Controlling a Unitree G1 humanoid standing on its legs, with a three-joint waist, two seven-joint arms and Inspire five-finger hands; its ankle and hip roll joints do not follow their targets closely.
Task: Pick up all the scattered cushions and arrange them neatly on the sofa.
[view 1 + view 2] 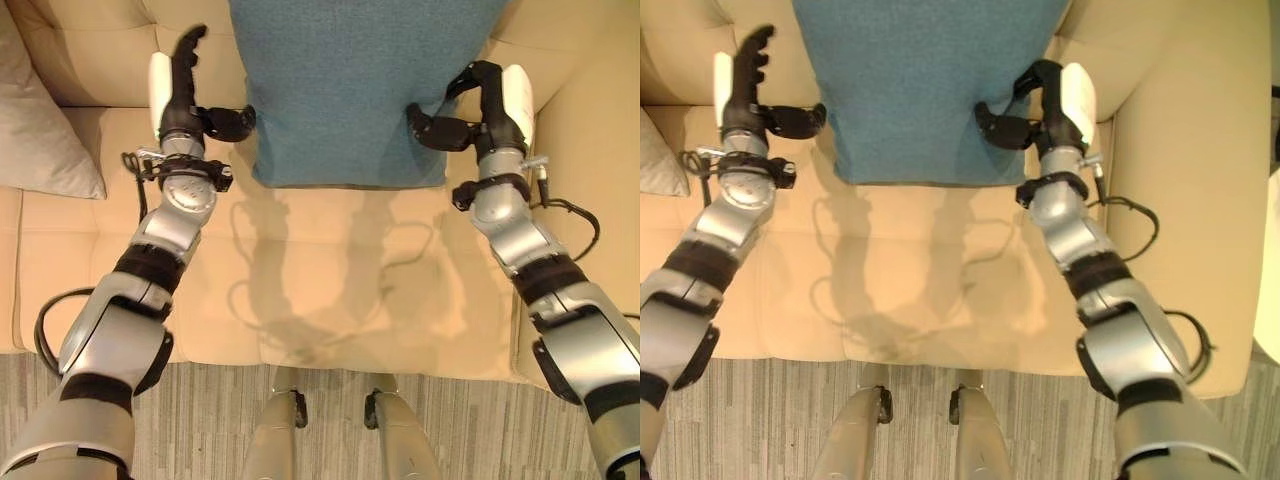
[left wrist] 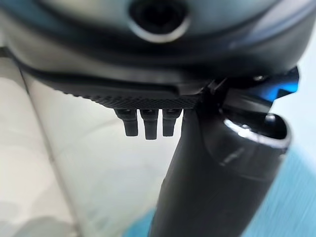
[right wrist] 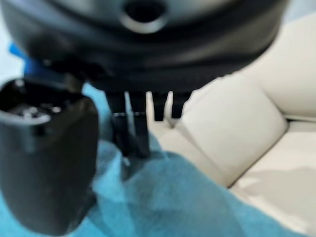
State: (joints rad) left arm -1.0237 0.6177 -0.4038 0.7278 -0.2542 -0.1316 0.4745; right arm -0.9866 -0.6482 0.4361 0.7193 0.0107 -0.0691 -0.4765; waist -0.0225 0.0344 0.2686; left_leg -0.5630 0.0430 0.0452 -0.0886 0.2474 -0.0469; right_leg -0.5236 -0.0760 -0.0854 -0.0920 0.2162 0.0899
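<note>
A large teal cushion (image 1: 350, 90) stands upright against the back of the beige sofa (image 1: 330, 280), its lower edge on the seat. My left hand (image 1: 180, 95) is at the cushion's left edge with fingers straight and pointing up, clear of the fabric; its thumb (image 1: 228, 122) reaches to the cushion's side. My right hand (image 1: 492, 100) is at the cushion's right edge. Its fingers (image 3: 133, 133) curl into the teal fabric while the thumb (image 1: 432, 130) presses on the front face.
A grey cushion (image 1: 40, 115) leans against the sofa's back, left of the teal one. The sofa's right armrest (image 1: 1200, 150) rises beside my right arm. Grey carpet (image 1: 220, 420) runs along the sofa's front edge.
</note>
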